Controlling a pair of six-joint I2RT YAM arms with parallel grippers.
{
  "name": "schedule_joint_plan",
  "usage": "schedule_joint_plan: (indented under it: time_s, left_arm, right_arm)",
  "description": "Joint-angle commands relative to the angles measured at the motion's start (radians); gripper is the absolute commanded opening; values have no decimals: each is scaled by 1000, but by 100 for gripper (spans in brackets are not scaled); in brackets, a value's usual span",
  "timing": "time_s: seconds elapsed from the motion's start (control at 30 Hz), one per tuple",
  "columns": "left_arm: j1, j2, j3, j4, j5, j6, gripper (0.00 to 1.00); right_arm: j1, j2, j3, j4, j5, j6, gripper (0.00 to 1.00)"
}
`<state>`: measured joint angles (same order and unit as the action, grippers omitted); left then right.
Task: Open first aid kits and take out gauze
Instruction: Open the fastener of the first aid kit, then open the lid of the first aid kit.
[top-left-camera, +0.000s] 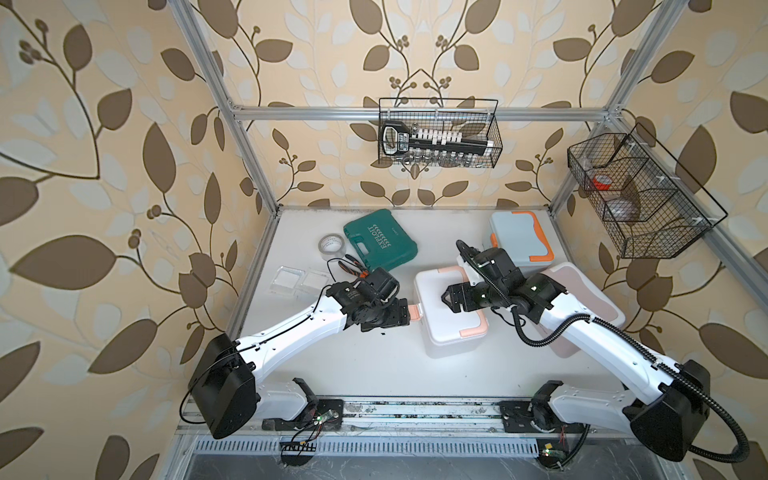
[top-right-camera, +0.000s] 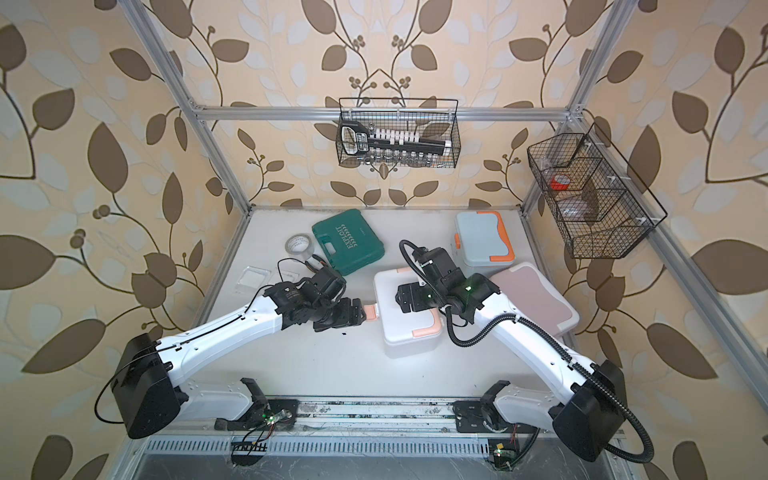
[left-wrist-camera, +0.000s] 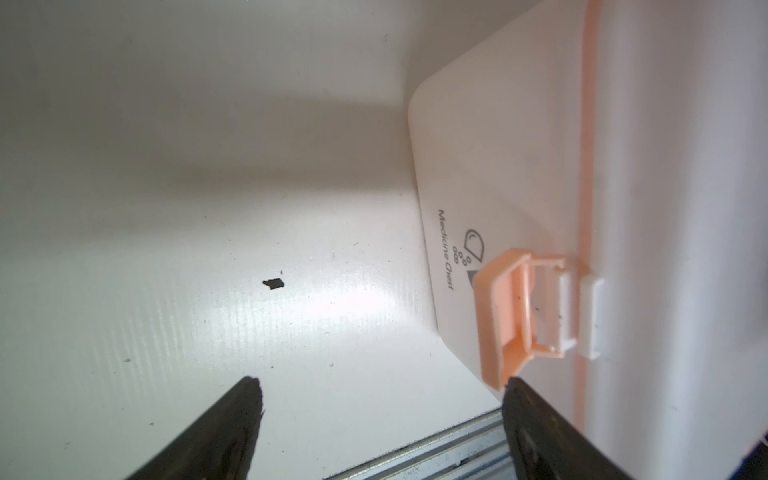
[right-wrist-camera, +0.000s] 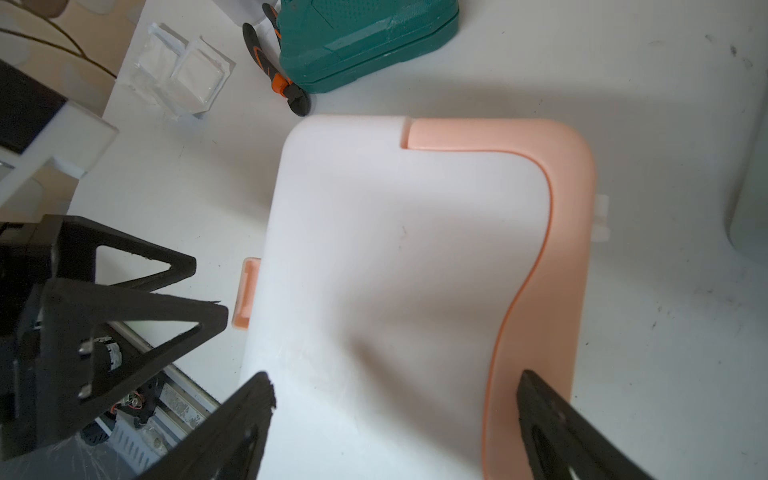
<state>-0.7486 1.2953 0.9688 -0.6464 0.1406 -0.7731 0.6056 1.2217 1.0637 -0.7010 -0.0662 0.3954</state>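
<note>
Take the white kit with the peach trim as your marker: it sits on the table between the two arms, its lid down.

Your left gripper is level with the side wall of that kit that faces the left arm. Its jaws are spread wide and grip nothing. In the left wrist view, one fingertip sits right at the edge of the peach latch, which juts out from that wall. The other fingertip hangs over bare table away from the kit.

Your right gripper is above the white kit's lid, jaws also spread and holding nothing. One finger is over the white part and the other over the peach handle strip. You cannot tell whether either one touches the lid.

The two gauze packets lie flat and side by side on the table. They are well apart from the white kit, out past the left gripper on the left arm's side.

The blue kit stands near the white kit's far right corner, lid down. The pink kit lies just beside the white kit's right side, partly under the right arm.

The green case rests beyond the white kit's far left corner. The pliers lie against it, and the tape roll is a little further left.
</note>
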Motion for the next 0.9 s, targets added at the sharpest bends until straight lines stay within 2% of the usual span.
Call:
schedule_joint_plan:
  time_s: [0.0, 0.17, 0.3, 0.37, 0.5, 0.63, 0.87]
  left_arm:
    - [9, -70, 17, 103, 129, -23, 92]
    - [10, -94, 10, 254, 266, -113, 92]
    - [10, -53, 17, 348, 339, -164, 92]
    - [12, -22, 28, 363, 353, -173, 92]
    - [23, 28, 47, 391, 365, -181, 90]
    - [41, 62, 53, 423, 375, -187, 86]
    - [59, 104, 54, 453, 396, -190, 77]
  right_arm:
    - [-7, -21, 2, -54, -20, -7, 92]
    - [-45, -55, 11, -59, -11, -9, 92]
    - [-109, -71, -9, -55, -45, -20, 91]
    - [-144, -75, -31, -41, -89, -25, 87]
    - [-209, -75, -80, -9, -180, -31, 73]
    - [-222, -61, -104, 6, -228, -36, 66]
    - [-222, -36, -118, 22, -270, -40, 65]
